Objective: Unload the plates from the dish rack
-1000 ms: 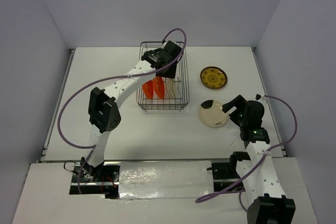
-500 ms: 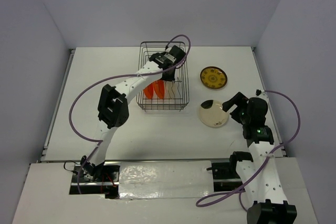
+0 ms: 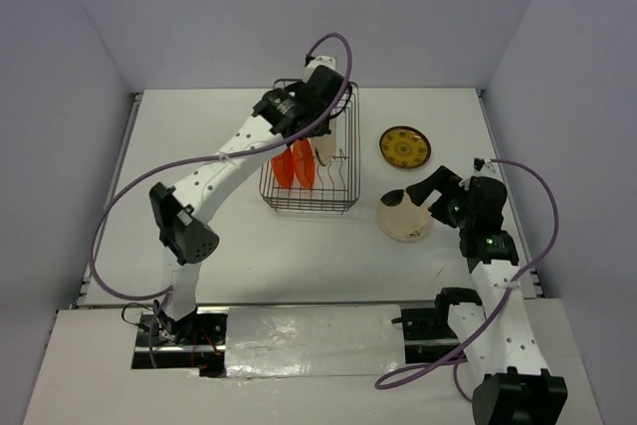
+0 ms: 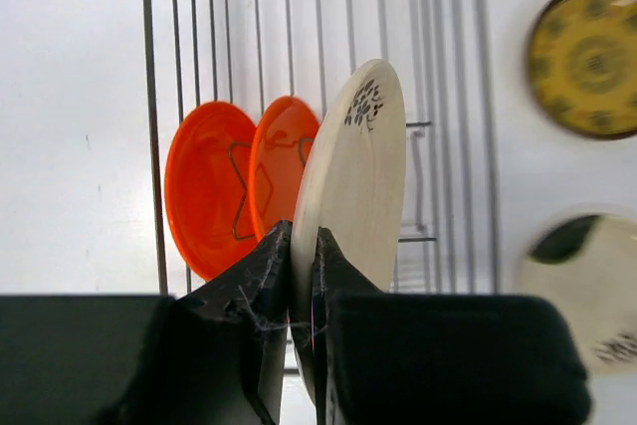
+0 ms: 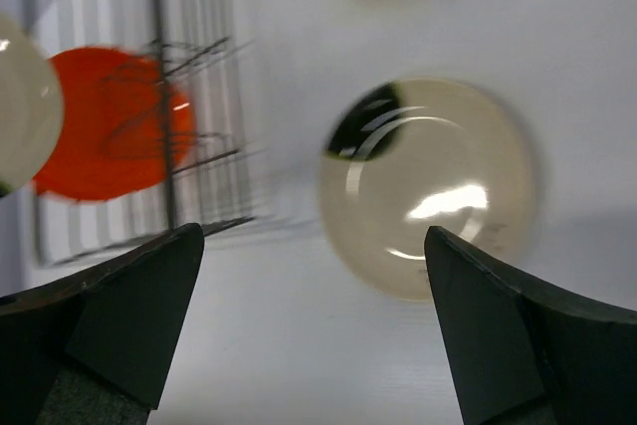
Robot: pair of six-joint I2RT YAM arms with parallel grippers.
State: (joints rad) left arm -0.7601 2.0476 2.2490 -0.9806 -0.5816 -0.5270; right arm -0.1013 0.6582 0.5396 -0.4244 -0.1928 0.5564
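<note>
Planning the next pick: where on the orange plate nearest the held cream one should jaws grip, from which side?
Probably its upper rim, from above. The orange plate stands on edge in the dish rack, flanked by a second orange plate and the cream plate, so only its top edge is open to the jaws.

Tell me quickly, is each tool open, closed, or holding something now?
Left tool: closed on the rim of a cream plate.
Right tool: open, holding nothing.

Two orange plates (image 4: 204,186), cream plate (image 4: 353,181) — dark speckled motif, yellow plate (image 4: 587,57) — brown pattern
</note>
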